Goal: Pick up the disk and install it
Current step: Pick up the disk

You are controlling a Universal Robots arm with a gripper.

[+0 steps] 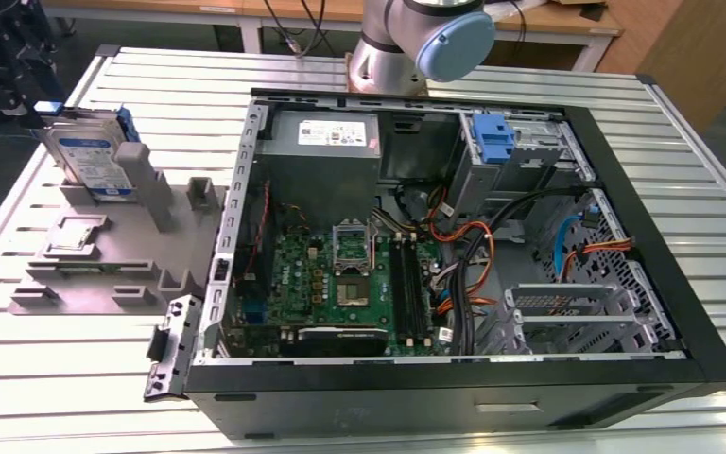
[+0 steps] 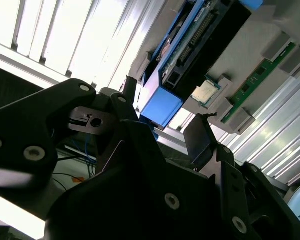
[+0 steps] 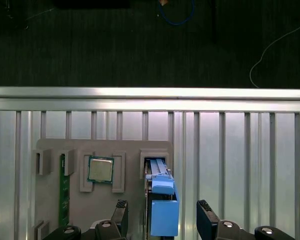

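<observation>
Black fingers (image 3: 206, 217) of the gripper (image 3: 162, 206) stand wide apart either side of the disk (image 3: 164, 220), touching nothing. Flat and blue-railed, it stands on edge in a grey moulded holder (image 3: 105, 147), upper left of the exterior view, on a ribbed metal table (image 3: 240, 165).

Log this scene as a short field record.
disk: upright in holder slot, not yet lifted
holder: grey, at the exterior view's left of the case
pincer: open, fingers on either side of disk, gaps showing
also in holder: chip, memory stick
</observation>
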